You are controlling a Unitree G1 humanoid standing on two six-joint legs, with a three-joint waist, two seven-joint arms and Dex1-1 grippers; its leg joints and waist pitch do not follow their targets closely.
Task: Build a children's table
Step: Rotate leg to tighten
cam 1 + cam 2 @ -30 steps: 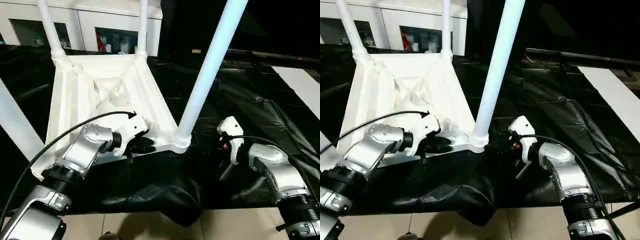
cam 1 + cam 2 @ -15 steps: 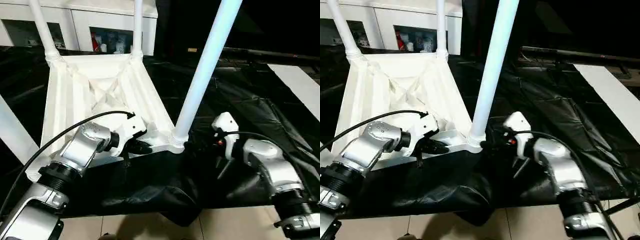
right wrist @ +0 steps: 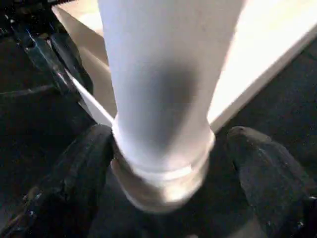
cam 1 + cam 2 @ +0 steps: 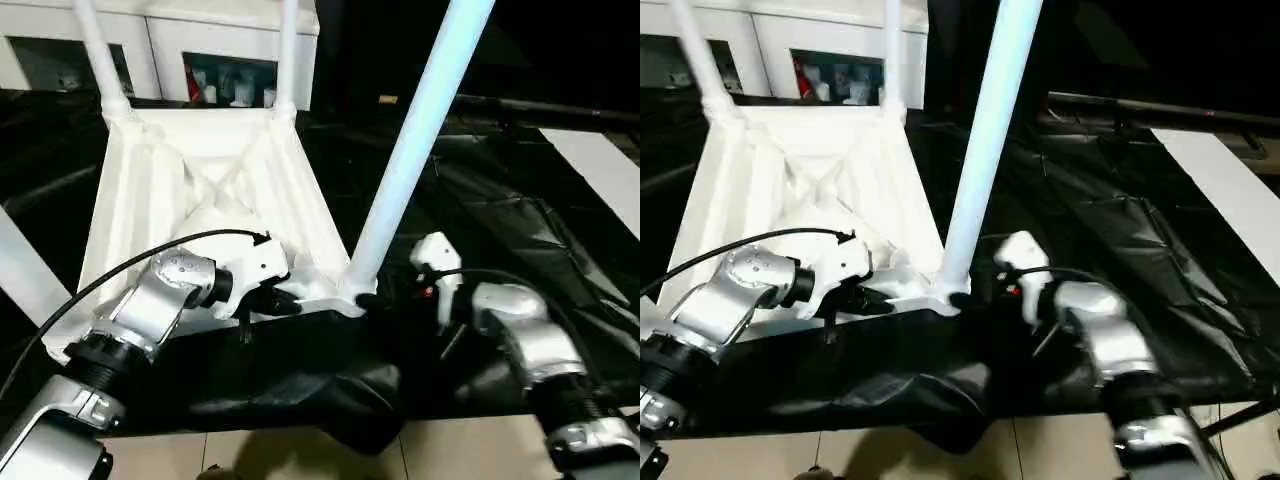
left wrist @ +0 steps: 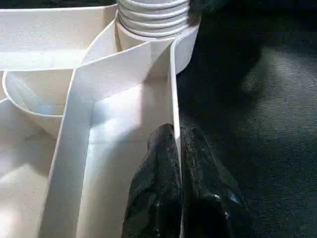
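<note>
The white table top (image 4: 200, 190) lies upside down on the black sheet, ribbed underside up. Tapered white legs stand in its corner sockets: two at the far corners (image 4: 100, 60) (image 4: 288, 55), one at the near right (image 4: 410, 150) and one at the left edge (image 4: 20, 265). My left gripper (image 4: 285, 300) is shut on the top's thin near rim wall (image 5: 173, 99), one black finger (image 5: 153, 188) on each side, close to the near-right socket (image 5: 153, 20). My right gripper (image 3: 171, 136) stands open around the base of the near-right leg (image 3: 158, 89), its fingers (image 3: 247, 158) flanking the collar.
A crumpled black sheet (image 4: 500, 220) covers the work surface and hangs over the front edge above the tiled floor (image 4: 300, 455). A flat white board (image 4: 600, 160) lies at the far right. White cabinets (image 4: 180, 40) stand behind the table top.
My right gripper has moved left, up to the near-right leg's base, and now straddles it. The left gripper keeps its hold on the rim. The head views have shifted slightly.
</note>
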